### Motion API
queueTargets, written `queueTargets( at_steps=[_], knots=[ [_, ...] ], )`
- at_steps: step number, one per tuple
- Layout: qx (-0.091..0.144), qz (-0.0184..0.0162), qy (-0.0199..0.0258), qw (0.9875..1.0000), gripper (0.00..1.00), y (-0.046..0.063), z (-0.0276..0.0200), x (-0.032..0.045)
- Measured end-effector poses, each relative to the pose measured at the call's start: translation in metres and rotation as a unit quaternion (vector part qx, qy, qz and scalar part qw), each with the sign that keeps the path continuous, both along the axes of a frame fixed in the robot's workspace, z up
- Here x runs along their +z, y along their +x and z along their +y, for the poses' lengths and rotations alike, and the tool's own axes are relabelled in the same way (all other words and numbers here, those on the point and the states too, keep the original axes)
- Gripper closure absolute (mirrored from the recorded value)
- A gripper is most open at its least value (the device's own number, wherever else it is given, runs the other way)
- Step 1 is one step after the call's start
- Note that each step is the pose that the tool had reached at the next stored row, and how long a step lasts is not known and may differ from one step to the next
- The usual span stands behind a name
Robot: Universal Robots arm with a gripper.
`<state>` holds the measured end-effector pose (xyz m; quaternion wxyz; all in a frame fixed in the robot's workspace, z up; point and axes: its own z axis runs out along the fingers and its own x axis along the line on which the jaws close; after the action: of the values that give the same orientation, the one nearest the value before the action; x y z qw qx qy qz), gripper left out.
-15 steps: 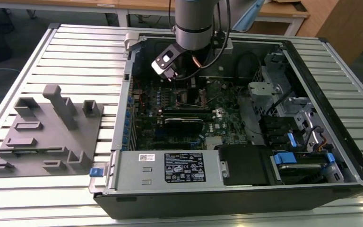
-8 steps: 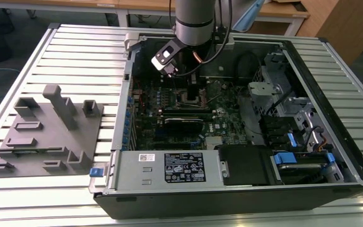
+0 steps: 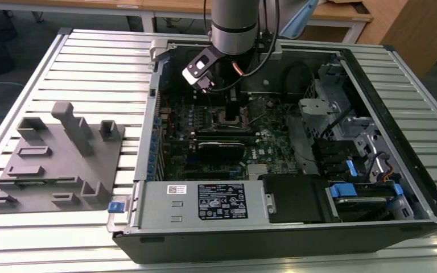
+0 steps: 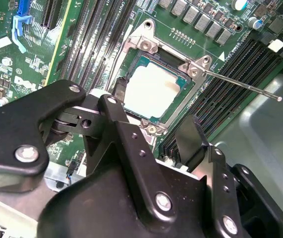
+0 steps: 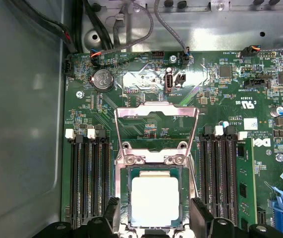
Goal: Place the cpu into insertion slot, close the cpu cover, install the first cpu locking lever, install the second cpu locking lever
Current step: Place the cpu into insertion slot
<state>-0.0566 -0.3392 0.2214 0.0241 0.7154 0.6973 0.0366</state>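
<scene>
On the exterior view's left, a grey plastic fixture lies on the slatted table, and the open case stands to its right. Inside, the gripper hangs spread and empty. Its black fingers flank the cpu, a flat dull-silver square seated in the slot. The thin metal cover stands flipped open.
</scene>
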Motion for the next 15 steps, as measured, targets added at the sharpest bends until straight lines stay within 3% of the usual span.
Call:
queueTargets(
  at_steps=[5,9,12,15],
  knots=[
    [0.000,0.0001,0.0000,1.0000,0.35,0.0000,0.0000,0.0000],
    [0.000,0.0002,0.0000,1.0000,0.53,0.0000,0.0000,0.0000],
    [0.000,0.0002,0.0000,1.0000,0.59,0.0000,0.0000,0.0000],
    [0.000,0.0003,0.0000,1.0000,0.77,0.0000,0.0000,0.0000]
  ],
)
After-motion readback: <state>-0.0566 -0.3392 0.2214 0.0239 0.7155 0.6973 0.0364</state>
